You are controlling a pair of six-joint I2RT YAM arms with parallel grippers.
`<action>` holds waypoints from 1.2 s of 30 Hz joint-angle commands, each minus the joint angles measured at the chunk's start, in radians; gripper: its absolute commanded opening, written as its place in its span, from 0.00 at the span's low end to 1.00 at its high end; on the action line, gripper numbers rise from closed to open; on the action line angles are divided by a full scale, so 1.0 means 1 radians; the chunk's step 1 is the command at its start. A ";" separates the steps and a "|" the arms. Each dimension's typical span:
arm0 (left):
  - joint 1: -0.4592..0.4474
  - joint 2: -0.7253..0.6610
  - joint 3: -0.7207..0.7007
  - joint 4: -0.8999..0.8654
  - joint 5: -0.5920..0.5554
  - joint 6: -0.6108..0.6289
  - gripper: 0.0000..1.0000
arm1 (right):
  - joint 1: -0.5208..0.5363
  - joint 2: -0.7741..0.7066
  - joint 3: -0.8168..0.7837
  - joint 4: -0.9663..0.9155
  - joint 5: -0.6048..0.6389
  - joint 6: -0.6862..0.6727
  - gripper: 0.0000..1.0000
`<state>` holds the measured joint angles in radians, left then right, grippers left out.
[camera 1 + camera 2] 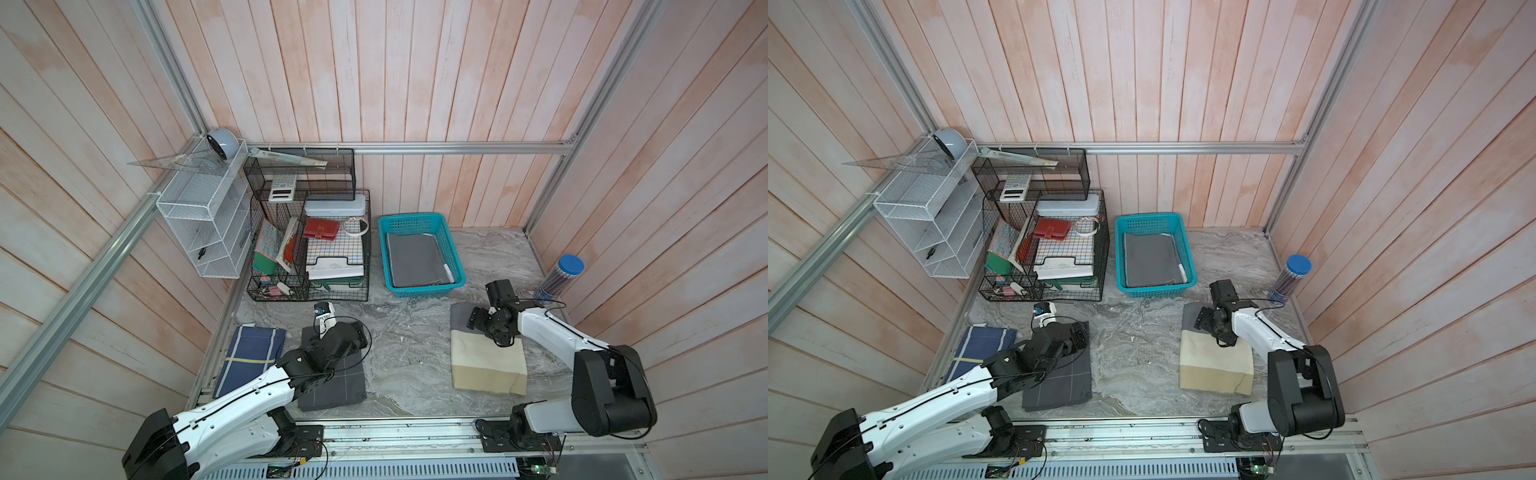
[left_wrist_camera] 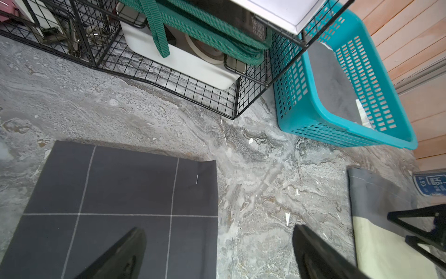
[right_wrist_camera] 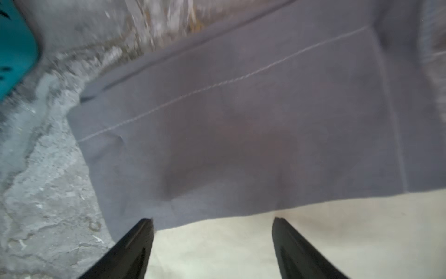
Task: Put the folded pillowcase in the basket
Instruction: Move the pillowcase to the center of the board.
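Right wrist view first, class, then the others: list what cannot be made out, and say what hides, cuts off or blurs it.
- Right wrist view: the grey-and-cream pillowcase is blurred and runs off the frame.
- Both top views: the left arm covers much of the checked dark pillowcase.
- Left wrist view: the black wire organiser hides the basket's far end; the pencil tube label is cut by the edge, only partly readable.

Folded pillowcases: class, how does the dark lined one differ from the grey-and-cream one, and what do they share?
The dark lined pillowcase is charcoal crossed by thin white lines; the grey-and-cream pillowcase has three plain bands. The dark lined pillowcase lies on the robot's left, the grey-and-cream pillowcase on its right. Both lie folded flat on the table, outside the basket.
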<state>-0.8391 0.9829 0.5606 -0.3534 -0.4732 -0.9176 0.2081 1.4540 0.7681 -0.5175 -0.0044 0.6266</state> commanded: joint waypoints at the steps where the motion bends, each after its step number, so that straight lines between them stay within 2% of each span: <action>1: -0.003 0.029 -0.003 0.025 0.025 -0.020 1.00 | 0.086 0.042 -0.030 0.037 -0.038 0.007 0.83; 10: 0.000 0.135 0.033 0.025 0.054 -0.018 1.00 | 0.359 0.138 0.005 0.121 -0.085 0.161 0.83; 14: 0.000 0.236 0.063 0.073 0.152 0.003 1.00 | 0.450 0.129 0.050 0.126 -0.079 0.228 0.83; 17: -0.007 0.328 0.104 0.085 0.225 0.013 1.00 | 0.475 0.104 0.074 0.121 -0.072 0.250 0.83; 20: -0.029 0.391 0.132 0.107 0.255 0.008 1.00 | 0.463 0.066 0.094 0.062 -0.016 0.222 0.83; 23: -0.077 0.464 0.198 0.092 0.258 0.019 1.00 | 0.385 0.032 0.091 -0.023 0.026 0.185 0.84; 28: -0.164 0.607 0.340 0.042 0.259 0.048 1.00 | 0.207 -0.060 -0.016 -0.033 -0.018 0.098 0.84; 31: -0.198 0.680 0.382 0.073 0.296 0.040 1.00 | 0.145 -0.113 -0.060 -0.053 -0.025 0.056 0.84; 33: -0.211 0.726 0.417 0.073 0.304 0.037 1.00 | 0.136 -0.135 -0.083 -0.055 -0.033 0.048 0.84; 36: -0.212 0.781 0.451 0.060 0.319 0.013 1.00 | 0.136 -0.134 -0.119 -0.024 -0.115 0.034 0.84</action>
<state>-1.0542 1.7248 0.9791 -0.2790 -0.1795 -0.8948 0.3450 1.3266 0.6788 -0.5293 -0.0505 0.6998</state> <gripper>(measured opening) 0.998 0.835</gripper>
